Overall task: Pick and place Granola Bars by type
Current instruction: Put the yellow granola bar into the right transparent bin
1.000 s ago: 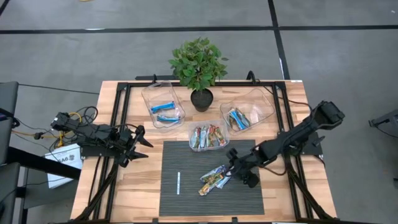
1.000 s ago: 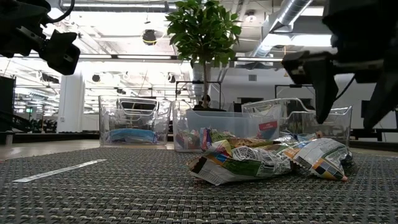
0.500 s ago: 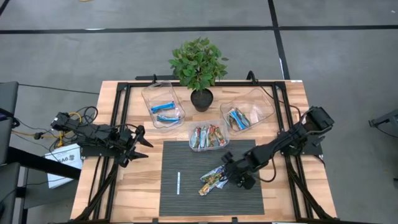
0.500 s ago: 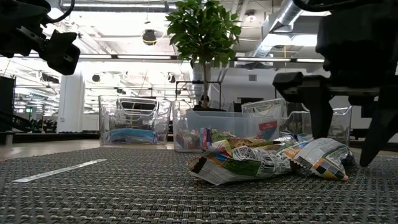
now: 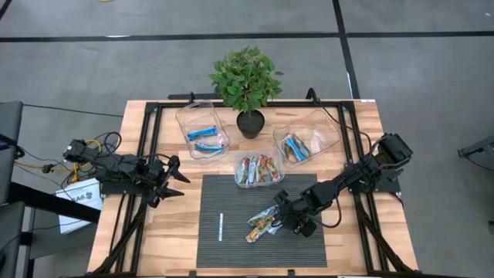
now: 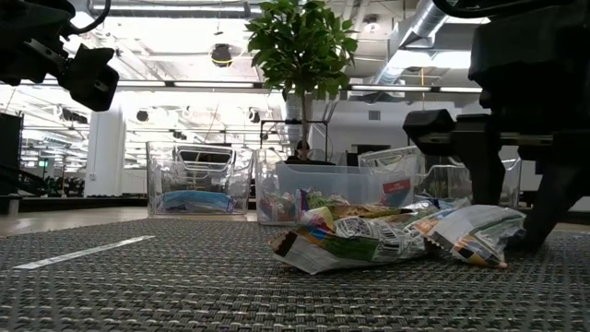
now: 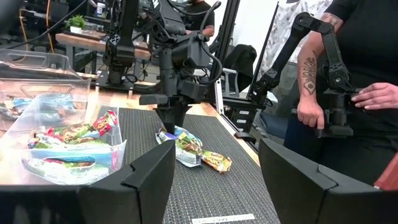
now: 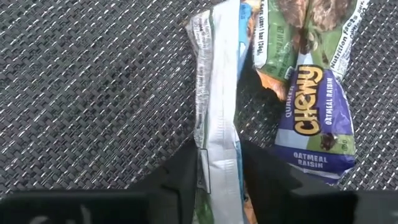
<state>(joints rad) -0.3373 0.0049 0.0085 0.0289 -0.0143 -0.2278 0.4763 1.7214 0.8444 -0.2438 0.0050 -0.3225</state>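
Note:
A small pile of granola bars [image 5: 265,222] lies on the dark mat [image 5: 231,193], among them a blue oatmeal-raisin bar [image 8: 314,124] and a green one [image 8: 292,37]. My right gripper [image 5: 282,218] stands over the pile's right end, slanting down, its fingers closed on a silver-edged bar [image 8: 216,93]. My left gripper [image 5: 174,179] waits open and level at the table's left edge, touching nothing. Three clear tubs hold sorted bars: blue ones [image 5: 204,137], multicoloured ones [image 5: 258,168], and others at the back right [image 5: 296,147]. My right gripper pinches the silver-edged bar between its two fingers, at the near end of the wrapper [image 8: 217,177]. The fingers come from above, slanting down from the table's right, one on each long side. The bar lies in the pile on the mat, beside the blue bar.
A potted plant [image 5: 247,81] stands at the back between the tubs. A thin white stick [image 5: 220,226] lies on the mat's left part. Beyond the table's front edge a person [image 7: 367,93] holds another arm rig.
My right gripper has come down onto the pile's right end, moving a little toward the table's left, and its fingers have narrowed around a bar. The pile has shifted slightly toward the table's left.

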